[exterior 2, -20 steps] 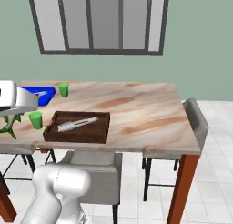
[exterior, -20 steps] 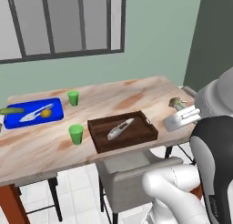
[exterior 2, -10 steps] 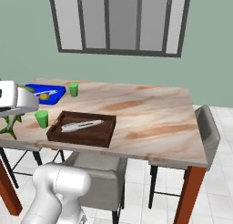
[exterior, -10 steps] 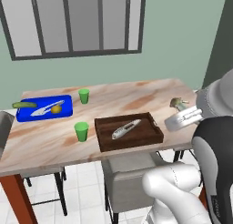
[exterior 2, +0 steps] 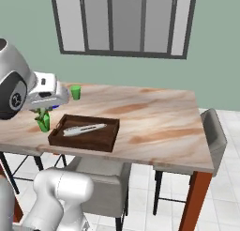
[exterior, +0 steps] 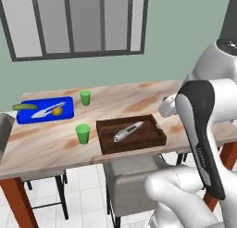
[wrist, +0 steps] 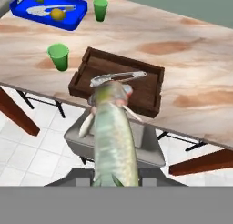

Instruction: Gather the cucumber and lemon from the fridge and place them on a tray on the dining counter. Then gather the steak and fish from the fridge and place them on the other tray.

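The robot's pincer (wrist: pixel 116 180) is clamped on a pale green-silver fish (wrist: pixel 113 136), which juts forward from the hand with its head toward the dining counter (wrist: pixel 191 68); the finger tips themselves are hidden behind the body of the fish. The hand hangs off the near edge of the counter, above a grey chair (wrist: pixel 145 150) and the tiled floor. On the marble-patterned counter sits a dark wooden tray (exterior: pixel 131 133) just ahead of the fish, and inside it lies a long silver-grey object (exterior: pixel 128 131) whose nature cannot be told from these views. Farther left along the counter, a blue tray (exterior: pixel 45 110) carries a yellow lemon (exterior: pixel 57 111) beside a pale knife-like shape (exterior: pixel 44 110), with the cucumber (exterior: pixel 24 106) lying across the tray's far left edge. Two green cups stand apart on the counter: one cup (exterior: pixel 85 97) just beside the blue tray, the other cup (exterior: pixel 83 133) near the left end of the wooden tray. A barred window (exterior 2: pixel 122 21) fills the green wall behind.
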You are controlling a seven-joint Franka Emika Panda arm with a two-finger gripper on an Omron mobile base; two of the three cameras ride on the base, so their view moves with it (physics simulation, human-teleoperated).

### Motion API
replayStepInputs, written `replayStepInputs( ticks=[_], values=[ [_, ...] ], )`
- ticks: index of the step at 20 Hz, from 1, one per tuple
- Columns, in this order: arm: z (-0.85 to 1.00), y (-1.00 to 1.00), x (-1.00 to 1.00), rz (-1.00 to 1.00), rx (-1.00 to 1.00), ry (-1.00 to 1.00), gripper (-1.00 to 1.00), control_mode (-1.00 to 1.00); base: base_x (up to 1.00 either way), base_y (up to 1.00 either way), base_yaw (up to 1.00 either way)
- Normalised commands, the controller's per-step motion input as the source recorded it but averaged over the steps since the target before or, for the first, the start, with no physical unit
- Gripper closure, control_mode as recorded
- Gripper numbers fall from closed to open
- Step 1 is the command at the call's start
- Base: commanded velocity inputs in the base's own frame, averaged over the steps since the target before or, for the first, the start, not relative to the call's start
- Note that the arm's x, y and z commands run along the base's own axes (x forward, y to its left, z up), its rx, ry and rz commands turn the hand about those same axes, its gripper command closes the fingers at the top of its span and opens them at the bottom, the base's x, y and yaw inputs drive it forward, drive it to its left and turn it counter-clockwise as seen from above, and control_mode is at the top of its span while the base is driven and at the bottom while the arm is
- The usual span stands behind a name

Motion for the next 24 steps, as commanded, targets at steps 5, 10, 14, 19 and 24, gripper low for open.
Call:
replayStepInputs(
  ticks=[5, 10, 14, 19, 24],
  values=[
    [-0.53, 0.00, 0.96, 0.00, 0.00, 0.27, 1.00, -1.00, 0.00, 0.00, 0.00],
    [-0.71, -0.01, 0.73, -0.01, 0.00, 0.23, 1.00, -1.00, 0.00, 0.00, 0.00],
    [-0.76, -0.03, 0.37, -0.03, 0.00, 0.07, 1.00, -1.00, 0.00, 0.00, 0.00],
    [-0.59, -0.04, 0.12, -0.04, -0.07, -0.07, 1.00, -1.00, 0.00, 0.00, 0.00],
    [-0.45, -0.15, 0.05, -0.03, -0.09, -0.18, 1.00, -1.00, 0.00, 0.00, 0.00]
  ],
)
